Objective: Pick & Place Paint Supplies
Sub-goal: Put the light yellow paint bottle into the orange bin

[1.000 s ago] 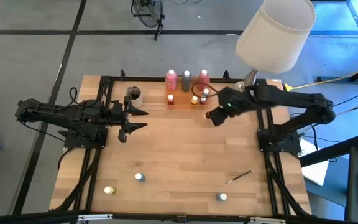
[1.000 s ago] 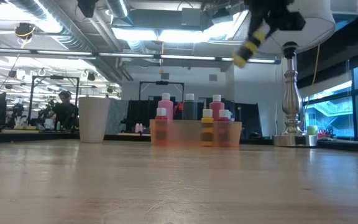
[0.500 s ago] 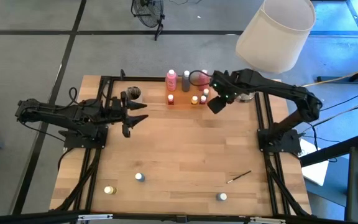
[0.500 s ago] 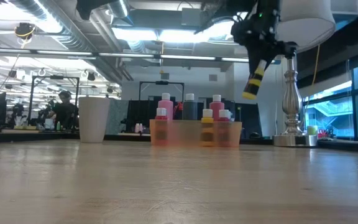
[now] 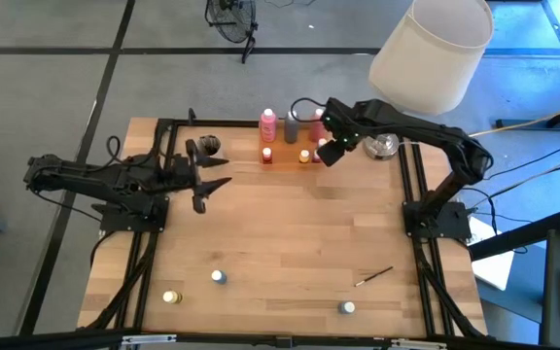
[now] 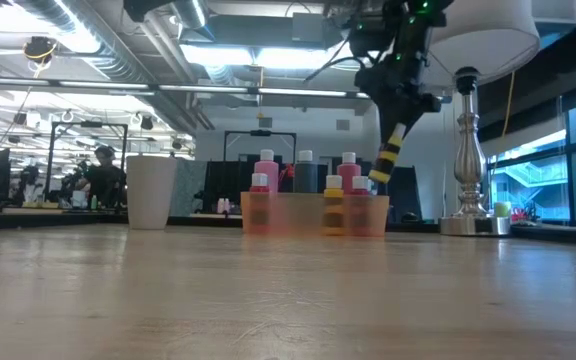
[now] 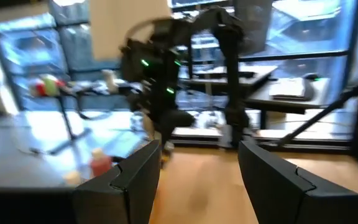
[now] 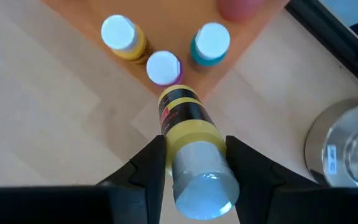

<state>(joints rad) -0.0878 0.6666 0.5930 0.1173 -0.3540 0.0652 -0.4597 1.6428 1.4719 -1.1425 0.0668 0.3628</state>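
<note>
Right gripper (image 8: 191, 163): jaws closed on a small yellow paint pot (image 8: 190, 144) with a dark label band. The pot sits between the two fingers, its pale lid toward the wrist camera and its base pointing down at the tray. In the low view the same pot (image 6: 388, 158) hangs tilted in the air, above and just beside the right end of the orange tray (image 6: 298, 213), not touching it. From above, the right gripper (image 5: 330, 148) is over the tray's right end at the far edge of the desk (image 5: 290, 243).

In the tray stand two pink bottles (image 5: 268, 123), a grey bottle (image 5: 292, 126) and several small pots; the wrist view shows three pots directly below the held one, white-lidded with yellow (image 8: 122, 35), purple (image 8: 165, 67) and teal (image 8: 210, 43) bodies.

Left gripper (image 5: 212, 175): jaws standing open and empty, above the desk's left side, near the beige cup (image 5: 209, 147).

Lying on the near part of the desk: a yellow pot (image 5: 171, 297), two white-lidded pots (image 5: 219, 277) (image 5: 347, 308) and a thin brush (image 5: 374, 276).

Change from a second ago: the right gripper has carried the pot from over open desk to the tray end and lowered it. The left arm has barely shifted.
</note>
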